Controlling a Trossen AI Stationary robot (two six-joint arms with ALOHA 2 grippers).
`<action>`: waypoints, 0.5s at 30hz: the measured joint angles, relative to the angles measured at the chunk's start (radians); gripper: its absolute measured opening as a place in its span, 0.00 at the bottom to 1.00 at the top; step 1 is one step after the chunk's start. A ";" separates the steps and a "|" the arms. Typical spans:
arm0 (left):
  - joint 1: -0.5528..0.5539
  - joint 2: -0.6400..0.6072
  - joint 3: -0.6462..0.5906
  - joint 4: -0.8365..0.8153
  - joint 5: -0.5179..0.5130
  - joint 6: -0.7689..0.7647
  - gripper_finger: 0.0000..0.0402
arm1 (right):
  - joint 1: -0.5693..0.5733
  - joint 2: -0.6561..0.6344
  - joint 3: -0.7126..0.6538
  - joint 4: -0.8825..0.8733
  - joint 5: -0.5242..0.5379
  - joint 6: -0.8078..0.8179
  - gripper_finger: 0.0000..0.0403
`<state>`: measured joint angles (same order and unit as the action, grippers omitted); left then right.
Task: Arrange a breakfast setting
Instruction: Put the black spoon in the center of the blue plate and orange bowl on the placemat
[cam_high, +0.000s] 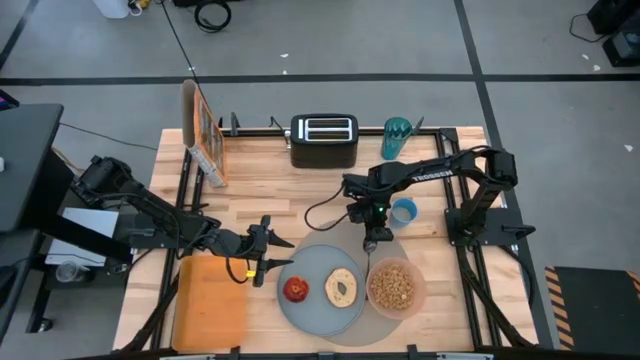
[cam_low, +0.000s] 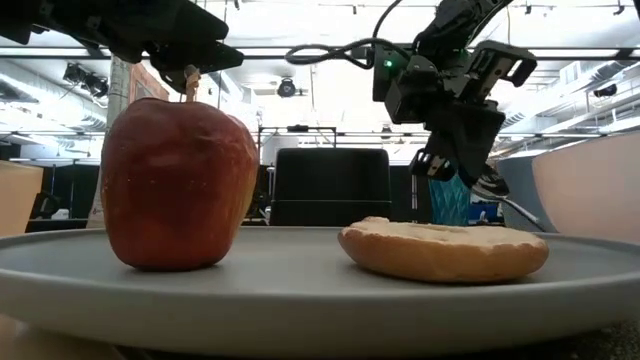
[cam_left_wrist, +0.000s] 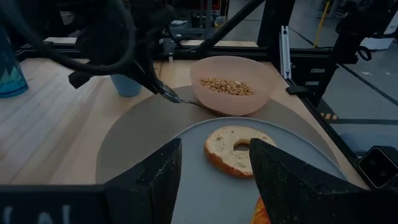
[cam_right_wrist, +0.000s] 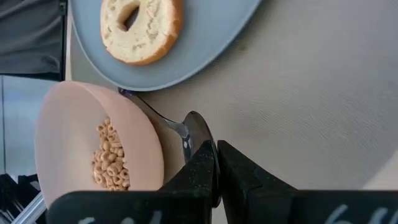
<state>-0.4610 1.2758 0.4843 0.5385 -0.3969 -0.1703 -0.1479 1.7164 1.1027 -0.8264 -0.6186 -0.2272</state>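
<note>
A round grey-blue plate (cam_high: 318, 310) lies on a large round grey mat (cam_high: 318, 252) and carries a small red apple (cam_high: 295, 290) and a bagel (cam_high: 342, 288). A translucent pink bowl (cam_high: 419, 298) with brown cereal (cam_high: 392, 286) stands on the mat to the plate's right. My right gripper (cam_high: 377, 240) is just behind the bowl, low over the mat, shut on a metal spoon (cam_right_wrist: 163, 118). My left gripper (cam_high: 268, 256) is open and empty at the mat's left edge, level, its fingers pointing at the plate. My right gripper pinches the spoon's bowl end (cam_right_wrist: 198, 127) between its two fingers. The fingers come from above and slant down. The handle (cam_left_wrist: 199, 106) runs down and away from the fingers into the gap between plate and pink bowl. Whether its free end (cam_right_wrist: 126, 94) touches the mat, I cannot tell.
A black toaster (cam_high: 324, 140) and a teal bottle (cam_high: 396, 138) stand at the far edge. A small blue cup (cam_high: 403, 212) stands behind the mat on the right. A flat orange tray (cam_high: 210, 300) lies at the near left. A box (cam_high: 203, 130) stands upright at the far left.
</note>
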 joint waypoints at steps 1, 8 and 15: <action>0.000 0.000 0.000 0.000 0.000 0.000 0.49 | 0.006 0.000 0.000 0.001 0.000 0.000 0.05; 0.000 0.000 0.000 0.000 0.000 0.000 0.49 | 0.031 0.000 0.000 0.006 0.003 0.035 0.06; 0.000 0.000 0.000 0.000 0.000 0.000 0.49 | 0.044 0.000 0.000 0.021 0.023 0.054 0.12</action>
<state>-0.4610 1.2758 0.4843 0.5385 -0.3969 -0.1703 -0.1040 1.7164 1.1028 -0.8055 -0.5957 -0.1736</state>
